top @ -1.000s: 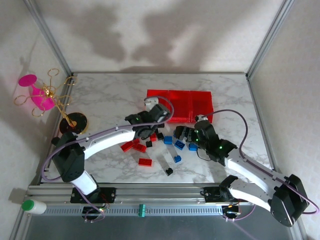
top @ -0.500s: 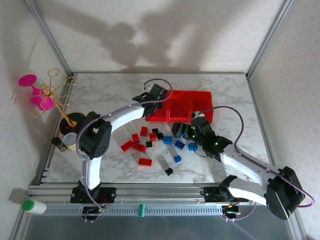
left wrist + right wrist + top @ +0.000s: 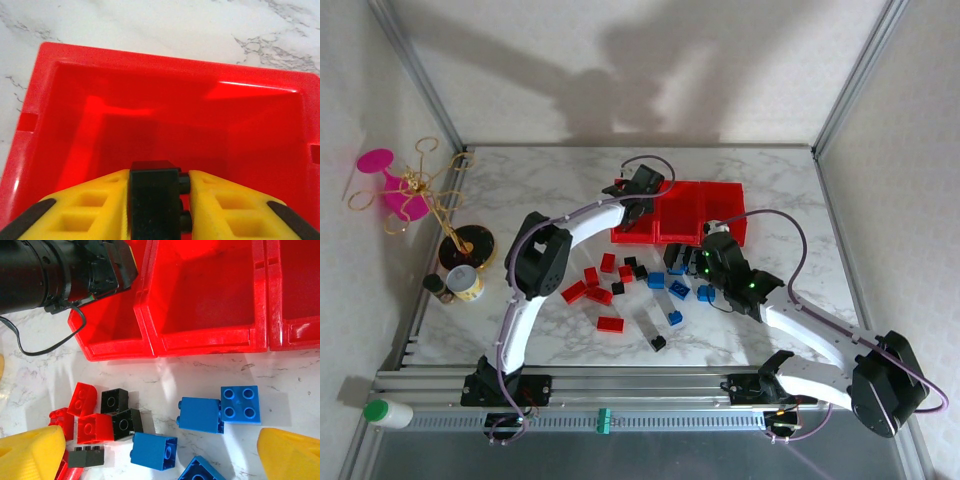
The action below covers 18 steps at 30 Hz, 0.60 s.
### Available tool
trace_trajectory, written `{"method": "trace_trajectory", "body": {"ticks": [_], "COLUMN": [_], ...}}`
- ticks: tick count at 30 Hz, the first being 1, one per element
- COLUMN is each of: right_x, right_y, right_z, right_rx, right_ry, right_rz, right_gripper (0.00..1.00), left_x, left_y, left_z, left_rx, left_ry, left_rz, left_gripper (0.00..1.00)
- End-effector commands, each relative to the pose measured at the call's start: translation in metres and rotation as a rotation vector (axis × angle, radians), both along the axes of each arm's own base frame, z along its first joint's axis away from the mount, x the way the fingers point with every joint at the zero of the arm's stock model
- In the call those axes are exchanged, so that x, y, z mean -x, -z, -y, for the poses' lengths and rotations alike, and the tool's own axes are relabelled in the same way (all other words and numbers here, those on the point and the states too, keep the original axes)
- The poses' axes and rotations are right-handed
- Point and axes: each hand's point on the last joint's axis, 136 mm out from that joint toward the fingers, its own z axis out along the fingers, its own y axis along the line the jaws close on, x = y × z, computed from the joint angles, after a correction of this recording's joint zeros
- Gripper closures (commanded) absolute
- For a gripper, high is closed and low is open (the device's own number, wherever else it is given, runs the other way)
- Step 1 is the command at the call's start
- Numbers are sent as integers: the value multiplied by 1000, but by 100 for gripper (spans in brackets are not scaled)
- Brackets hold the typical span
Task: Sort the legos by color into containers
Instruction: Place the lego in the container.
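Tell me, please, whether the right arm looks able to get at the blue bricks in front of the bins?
Probably yes. The right gripper hangs open right above the blue bricks, with nothing lying over them, and the left arm is off over the left-hand bin.

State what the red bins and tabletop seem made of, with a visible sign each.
Joined red rectangular bins: probably glossy, translucent plastic; bright highlights and light glowing through walls. White grey-veined tabletop: marble or marble-look laminate; veining shows, which unclear.
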Motion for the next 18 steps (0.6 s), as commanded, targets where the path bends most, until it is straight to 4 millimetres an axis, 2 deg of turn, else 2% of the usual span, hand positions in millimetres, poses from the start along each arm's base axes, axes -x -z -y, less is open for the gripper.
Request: {"method": "trace_trajectory", "body": {"ticks": [1, 10, 15, 18], "right_x": [-6, -6, -3, 2], "right_y": [-13, -19, -20, -15], "right_z": [4, 1, 2, 4], "right_rx": [15, 7, 6, -1], "right_ry": [21, 9, 2, 8], "right_rz": [30, 31, 22, 1], "right_gripper": [1, 1, 1, 1], "left_x": [-5, 4, 25, 44], "left_y": [-13, -58, -90, -96], "left_z": [1, 10, 11, 7], "left_rx": [4, 95, 174, 207], "left_ry": [17, 60, 89, 100], "left_rz": [6, 40, 71, 64], "left_gripper": [61, 59, 59, 59]}}
